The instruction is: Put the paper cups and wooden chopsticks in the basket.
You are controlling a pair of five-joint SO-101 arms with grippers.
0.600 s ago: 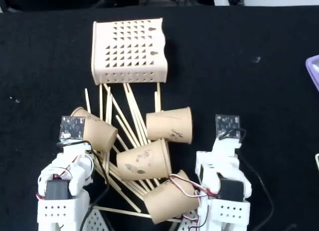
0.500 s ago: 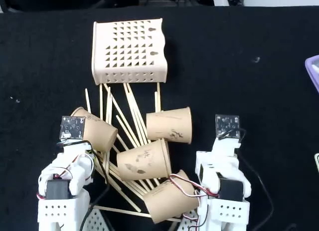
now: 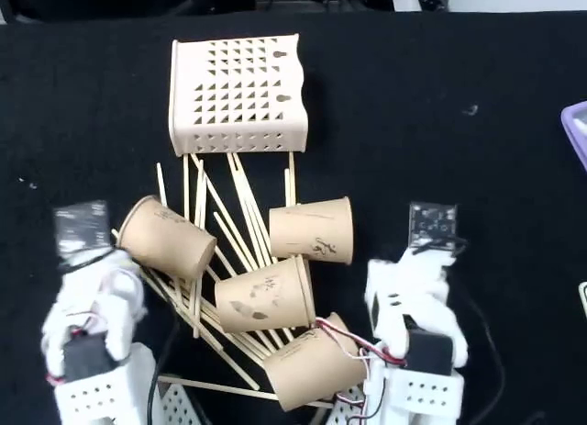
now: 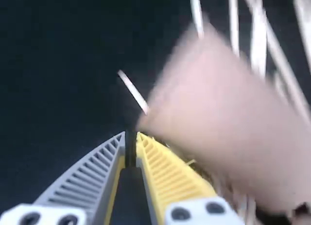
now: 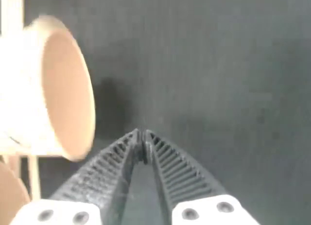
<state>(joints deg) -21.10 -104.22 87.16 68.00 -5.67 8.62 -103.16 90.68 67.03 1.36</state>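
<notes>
The paper cups lay on their sides in a loose cluster toward the near edge of the black surface (image 3: 477,67), between the two arms. The left cup (image 3: 165,239) lay just beside the left arm (image 3: 92,306). The far cup (image 3: 312,229) had its rimmed mouth turned toward the right edge. The middle cup (image 3: 266,295) lay just nearer than it, and the near cup (image 3: 312,365) lay against the base of the right arm (image 3: 417,329), with red and white wires across it. In the right wrist view the far cup's mouth showed a plain brown inner wall.

The wooden chopsticks (image 3: 229,214) were fanned out under and between the cups. Their far ends reached up to the near wall of the basket (image 3: 238,95), and one lay crosswise near the near edge.

The basket was pale and stood toward the far edge, left of the middle. A perforated wall was turned upward, so I could not tell what it held.

The left claw (image 4: 131,137) had its fingers pressed together, gripping nothing, with the tips just beside the left cup. The right claw (image 5: 142,137) was likewise closed on nothing, over bare surface near the far cup's mouth.

A purple object (image 3: 576,127) showed at the right edge.
</notes>
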